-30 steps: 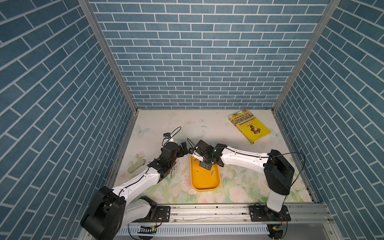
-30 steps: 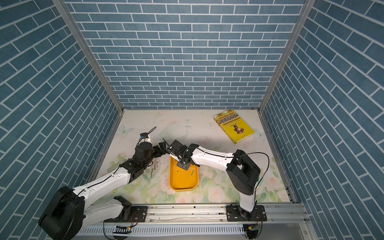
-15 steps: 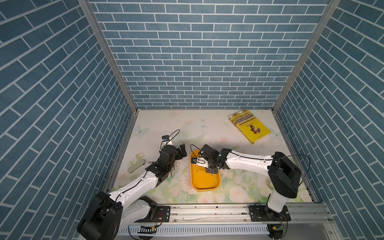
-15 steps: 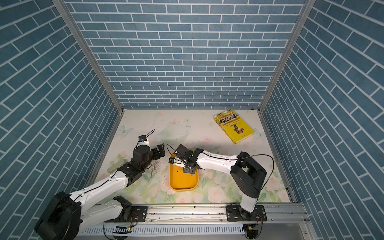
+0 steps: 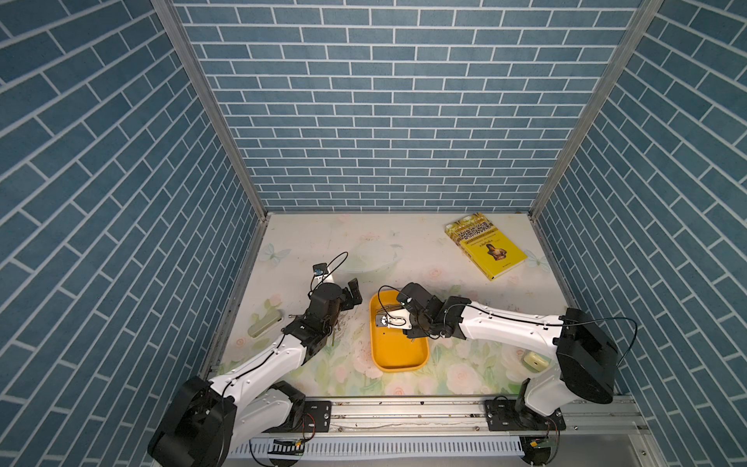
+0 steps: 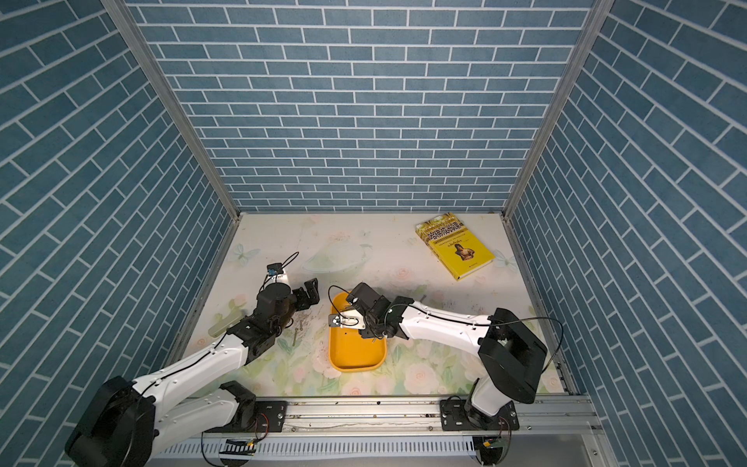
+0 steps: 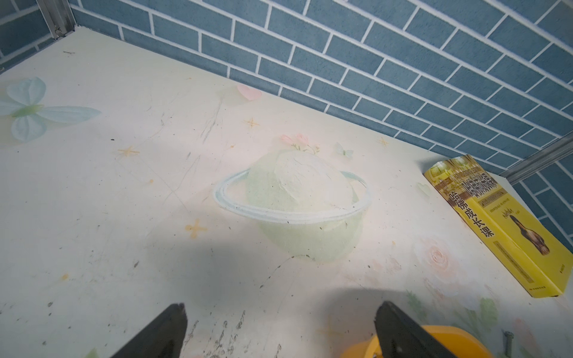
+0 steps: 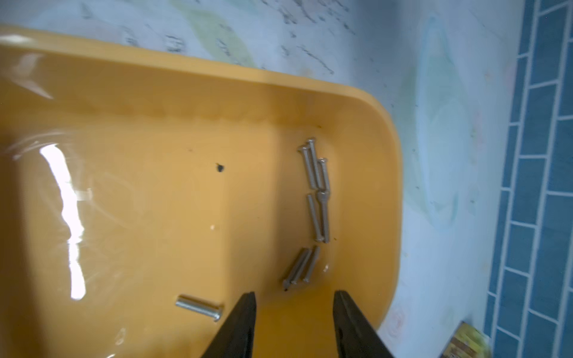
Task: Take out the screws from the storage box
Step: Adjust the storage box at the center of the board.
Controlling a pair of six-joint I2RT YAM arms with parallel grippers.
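Observation:
The storage box (image 5: 398, 351) is a shallow orange-yellow tray at the table's front centre, in both top views (image 6: 355, 351). Several silvery screws (image 8: 316, 170) lie along its far end, and one more screw (image 8: 200, 307) lies loose beside my right finger. My right gripper (image 8: 294, 297) hangs above the box (image 8: 155, 186), open, with nothing between its fingers (image 5: 384, 320). My left gripper (image 7: 279, 310) stands wide open and empty over the table, just left of the box's far end (image 5: 351, 293). One screw (image 7: 507, 341) lies on the table beside the box's corner (image 7: 418, 344).
A yellow book (image 5: 491, 250) lies at the back right. A pale green block (image 5: 264, 323) sits by the left wall, and another small pale block (image 5: 535, 361) sits beside the right arm's base. Blue brick walls close in three sides.
My right gripper has come away from the left gripper, and its jaws have opened wider. The left gripper has drawn back a little to the left.

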